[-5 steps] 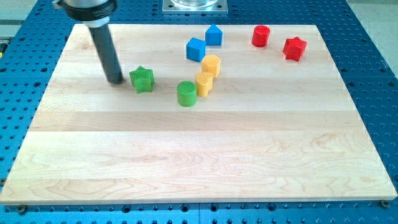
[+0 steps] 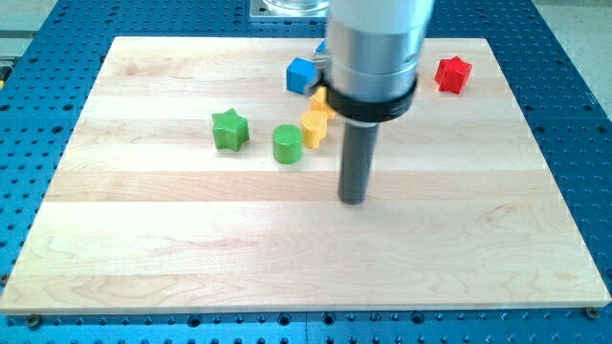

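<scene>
My tip (image 2: 354, 199) rests on the wooden board (image 2: 191, 248) near its middle, touching no block. Nearest to it are a yellow block (image 2: 314, 127) and a green cylinder (image 2: 287, 143), up and to the view's left. Farther left sits a green star (image 2: 229, 129). A blue cube (image 2: 301, 74) lies near the view's top, and a second yellow block in front of it is mostly hidden by the rod's housing. A red star-shaped block (image 2: 453, 74) sits at the top right. Other blocks behind the housing are hidden.
The board lies on a blue perforated table (image 2: 574, 115). A grey metal base (image 2: 287, 8) stands at the view's top centre. The rod's wide silver housing (image 2: 375, 48) blocks the view of the board's top middle.
The rod has swung from the left side of the green star over to the board's middle right. The green star has shifted slightly right. The housing now covers blocks seen before.
</scene>
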Available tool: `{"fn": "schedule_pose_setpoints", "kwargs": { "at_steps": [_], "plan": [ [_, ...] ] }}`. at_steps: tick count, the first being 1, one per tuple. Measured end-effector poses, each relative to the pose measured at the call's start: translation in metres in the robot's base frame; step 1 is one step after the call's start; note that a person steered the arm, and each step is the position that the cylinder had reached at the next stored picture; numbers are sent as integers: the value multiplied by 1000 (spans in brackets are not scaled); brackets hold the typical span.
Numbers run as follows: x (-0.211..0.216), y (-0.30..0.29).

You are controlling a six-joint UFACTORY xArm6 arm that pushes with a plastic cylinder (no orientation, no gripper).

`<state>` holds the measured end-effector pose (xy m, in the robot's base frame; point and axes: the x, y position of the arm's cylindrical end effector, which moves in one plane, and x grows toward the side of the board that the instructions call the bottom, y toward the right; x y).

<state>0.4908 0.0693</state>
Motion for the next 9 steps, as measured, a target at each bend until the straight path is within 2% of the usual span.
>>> {"fn": "schedule_pose_setpoints", "kwargs": {
  "at_steps": [1, 4, 5, 7, 8, 9],
  "plan": [
    [-1, 23],
    [0, 38],
    [23, -7],
    [8, -227],
    [-83, -248],
    [-143, -215]
  ]
}}
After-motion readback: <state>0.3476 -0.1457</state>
